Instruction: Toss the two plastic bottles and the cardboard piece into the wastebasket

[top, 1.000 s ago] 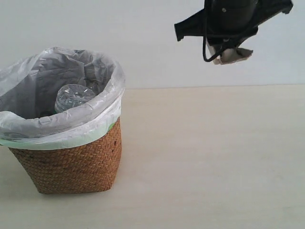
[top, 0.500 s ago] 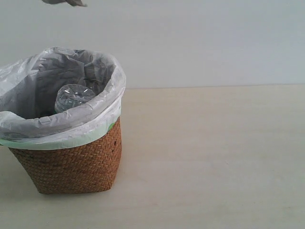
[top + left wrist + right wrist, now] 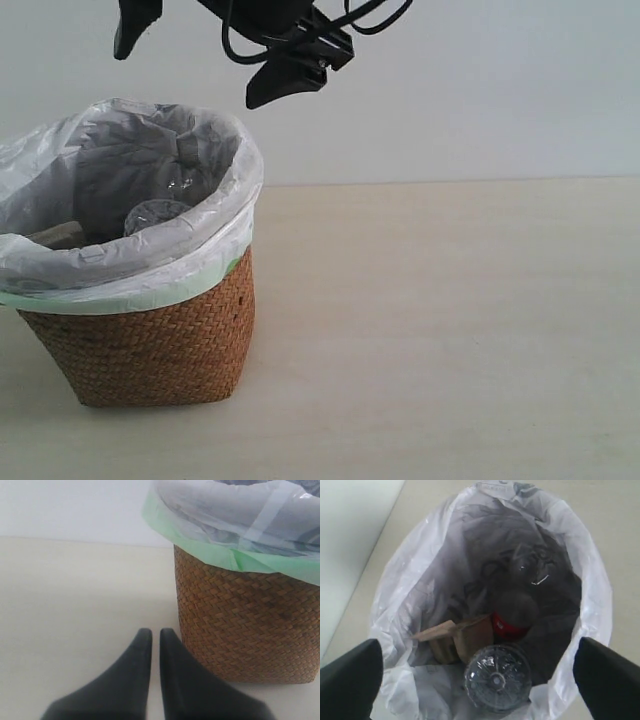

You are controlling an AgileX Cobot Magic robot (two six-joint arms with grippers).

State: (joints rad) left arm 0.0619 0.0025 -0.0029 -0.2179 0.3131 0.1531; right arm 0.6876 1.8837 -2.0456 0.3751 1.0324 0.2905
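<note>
Lying inside the wastebasket (image 3: 150, 350), the cardboard piece (image 3: 457, 640) sits tilted against the bag's inner wall. It touches a clear bottle (image 3: 497, 680) that stands base-up just beside it. Red-label bottle (image 3: 509, 626) lies just behind both, deeper in shadow; cap not visible. All three are below the rim. From the exterior view only the clear bottle's base, a faint part of the other bottle and a sliver of cardboard show over the near edge. White bag (image 3: 420, 570) lines the mouth, folded out over the rim in loose crumpled edges, with a pale green band under the fold where it meets the brown weave. Basket walls taper downward and the base sits flat on the table (image 3: 450, 330). Right gripper (image 3: 185, 78) hangs above the mouth, fingers spread wide and nothing between them. One finger is over the left part of the opening, the other above the right rim. Both are apart from the bag's edge, with plain wall (image 3: 480, 90) showing in the gap. From its own camera the fingers sit at the two far sides of the picture, the whole opening framed between. Left gripper (image 3: 156, 632) is well above the table, some distance from the basket's woven side and not touching it. Its fingers are drawn together to a thin slit, holding nothing. Right of the basket the table runs broad and flat to the wall line.
</note>
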